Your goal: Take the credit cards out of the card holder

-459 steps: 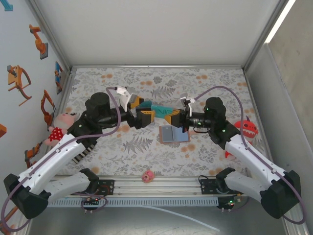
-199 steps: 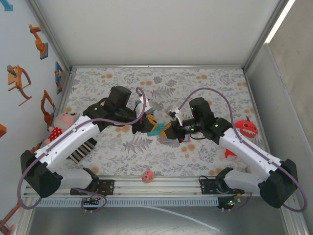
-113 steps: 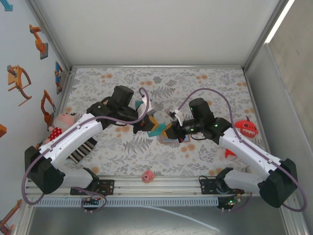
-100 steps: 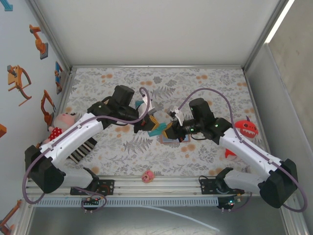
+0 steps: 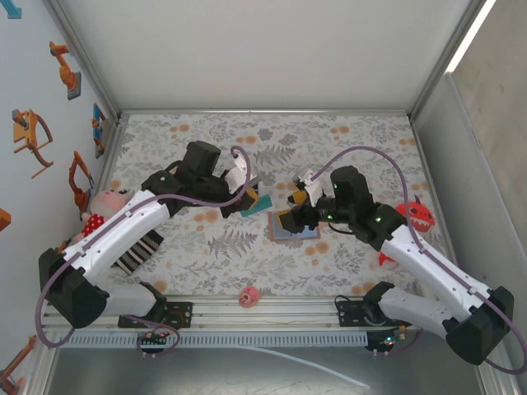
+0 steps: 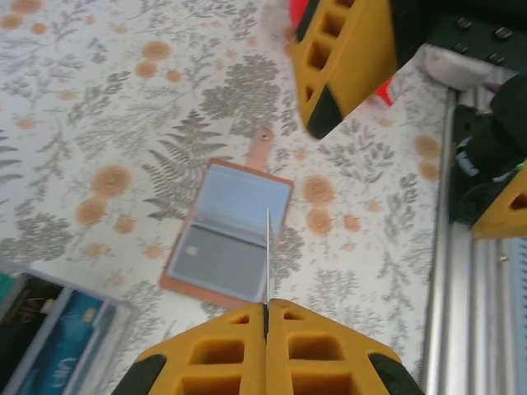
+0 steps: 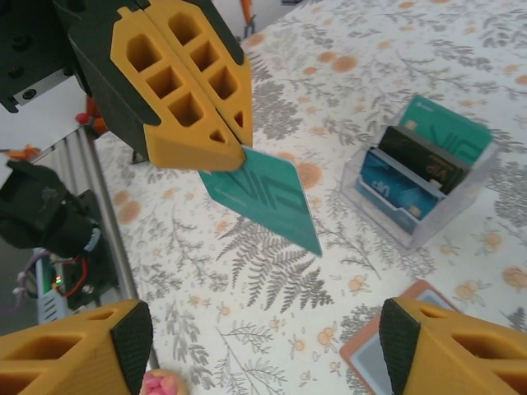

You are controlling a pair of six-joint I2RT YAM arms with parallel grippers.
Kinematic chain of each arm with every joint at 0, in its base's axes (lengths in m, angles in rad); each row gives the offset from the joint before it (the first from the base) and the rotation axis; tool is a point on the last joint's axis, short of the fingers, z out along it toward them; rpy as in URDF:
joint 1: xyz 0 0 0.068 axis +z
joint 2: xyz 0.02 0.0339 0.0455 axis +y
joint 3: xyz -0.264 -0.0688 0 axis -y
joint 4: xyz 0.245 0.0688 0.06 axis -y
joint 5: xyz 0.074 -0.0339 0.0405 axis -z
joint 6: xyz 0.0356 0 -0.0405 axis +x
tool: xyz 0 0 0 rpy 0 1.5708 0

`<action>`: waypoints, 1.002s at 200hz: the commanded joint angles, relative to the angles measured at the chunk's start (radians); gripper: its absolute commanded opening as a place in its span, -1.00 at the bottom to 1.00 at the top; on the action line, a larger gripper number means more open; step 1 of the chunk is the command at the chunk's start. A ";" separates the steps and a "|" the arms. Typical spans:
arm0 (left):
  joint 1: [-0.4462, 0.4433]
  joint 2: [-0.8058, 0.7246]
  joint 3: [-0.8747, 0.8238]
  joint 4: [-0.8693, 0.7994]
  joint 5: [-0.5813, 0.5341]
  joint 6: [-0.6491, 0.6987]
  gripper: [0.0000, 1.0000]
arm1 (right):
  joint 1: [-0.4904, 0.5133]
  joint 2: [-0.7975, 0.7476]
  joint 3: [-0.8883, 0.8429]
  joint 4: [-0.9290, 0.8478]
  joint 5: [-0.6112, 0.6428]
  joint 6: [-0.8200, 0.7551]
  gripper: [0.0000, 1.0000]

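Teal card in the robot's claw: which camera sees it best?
The right wrist camera. It shows the thin teal plastic card face-on, with its light markings, pinched at one corner by the shut left claw. The left wrist camera sees it edge-on, a thin line. The top camera shows a small teal patch.

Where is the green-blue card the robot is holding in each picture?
Top external: the thin teal plastic card is mid-table, pinched in the left claw.
Left wrist: bottom centre, seen edge-on as a thin pale line rising from the shut claw tips.
Right wrist: centre, flat face showing, hanging from the yellow claw.
Shared landmark: the open tan-brown leather card holder, lying flat on the flowery table near the card.
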 commanded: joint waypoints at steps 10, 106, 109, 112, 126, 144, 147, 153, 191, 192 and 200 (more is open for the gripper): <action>0.064 0.040 0.021 0.023 -0.050 0.174 -1.00 | 0.004 -0.004 0.007 0.009 0.136 0.054 0.48; 0.268 0.359 0.184 0.055 0.085 0.568 -1.00 | 0.004 0.060 0.033 -0.026 0.347 0.177 0.45; 0.271 0.368 0.189 0.053 0.088 0.577 -1.00 | 0.004 0.062 0.031 -0.027 0.350 0.178 0.45; 0.274 0.378 0.196 0.051 0.092 0.584 -1.00 | 0.004 0.063 0.031 -0.026 0.351 0.180 0.45; 0.282 0.430 0.231 0.033 0.102 0.607 -1.00 | 0.004 0.066 0.030 -0.024 0.364 0.187 0.44; 0.290 0.484 0.272 0.009 0.114 0.632 -1.00 | 0.004 0.067 0.027 -0.014 0.386 0.199 0.44; 0.291 0.491 0.278 0.006 0.115 0.634 -1.00 | 0.004 0.065 0.026 -0.012 0.389 0.200 0.44; 0.292 0.508 0.288 0.003 0.119 0.641 -1.00 | 0.004 0.067 0.026 -0.010 0.395 0.204 0.44; 0.295 0.593 0.356 -0.047 0.128 0.682 -1.00 | 0.004 0.068 0.027 0.001 0.417 0.217 0.43; 0.296 0.595 0.356 -0.049 0.128 0.683 -1.00 | 0.004 0.068 0.027 0.001 0.417 0.217 0.43; 0.296 0.608 0.364 -0.053 0.129 0.685 -1.00 | 0.004 0.067 0.027 0.001 0.421 0.217 0.43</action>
